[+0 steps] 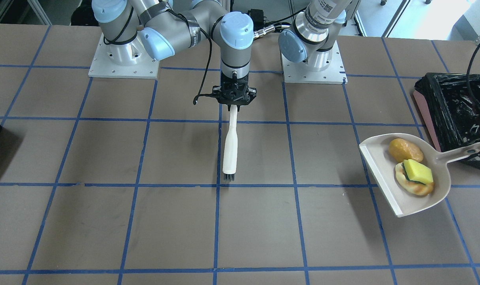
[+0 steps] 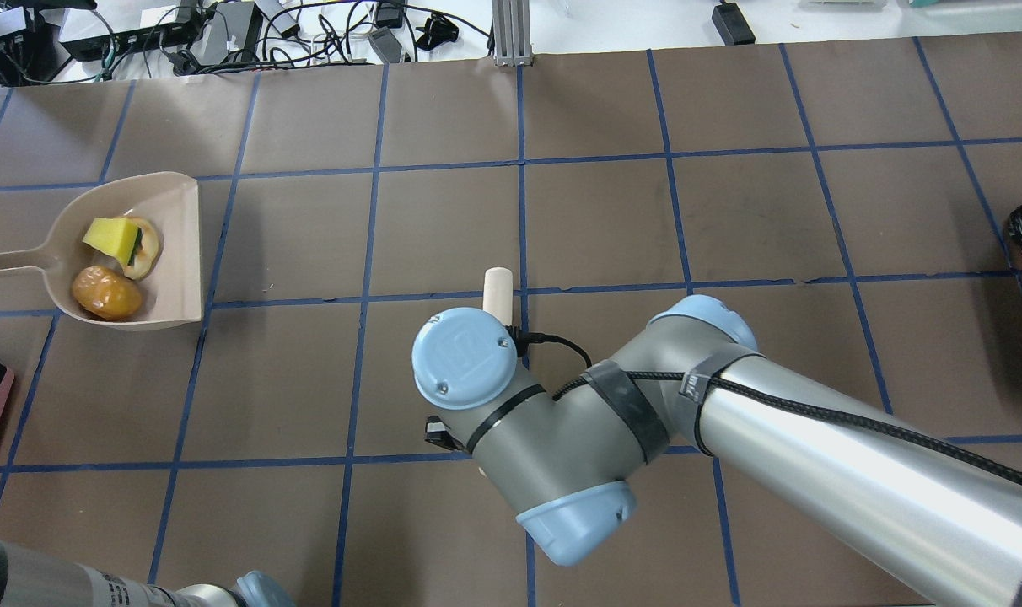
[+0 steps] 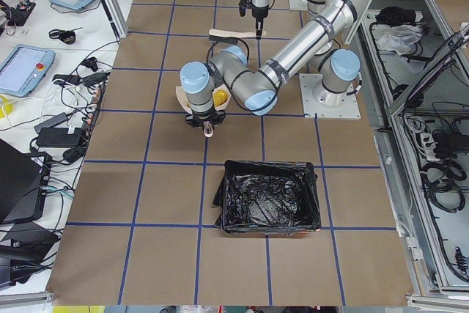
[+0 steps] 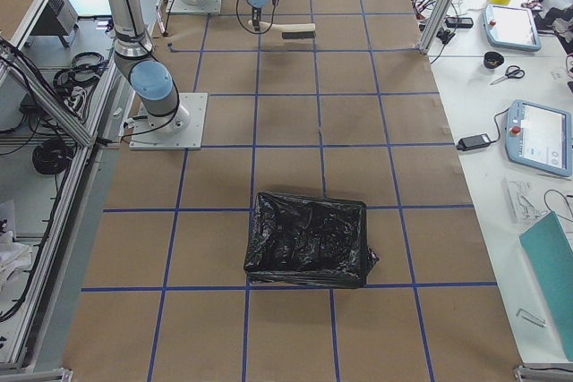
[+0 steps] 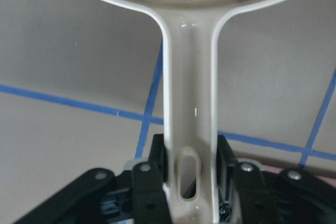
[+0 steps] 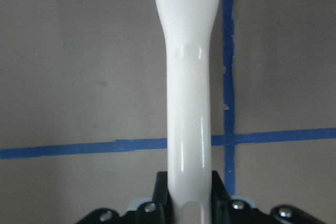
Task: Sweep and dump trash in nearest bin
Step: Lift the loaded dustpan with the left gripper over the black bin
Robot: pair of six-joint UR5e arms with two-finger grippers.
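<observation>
The left gripper is clenching the handle of the beige dustpan, which is carrying all the trash: a yellow-green foam block lying on a tan crescent pastry, with a golden-brown roll just beside them. The pan is held in the air just beside the pink bin lined with a black bag, its handle pointing toward the bin. The right gripper is gripping a white brush by its handle, bristles pointing away from the robot over the table.

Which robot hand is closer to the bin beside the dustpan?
Left. The left gripper holds the dustpan handle beside the bin; the right gripper holds the brush mid-table, far off.
</observation>
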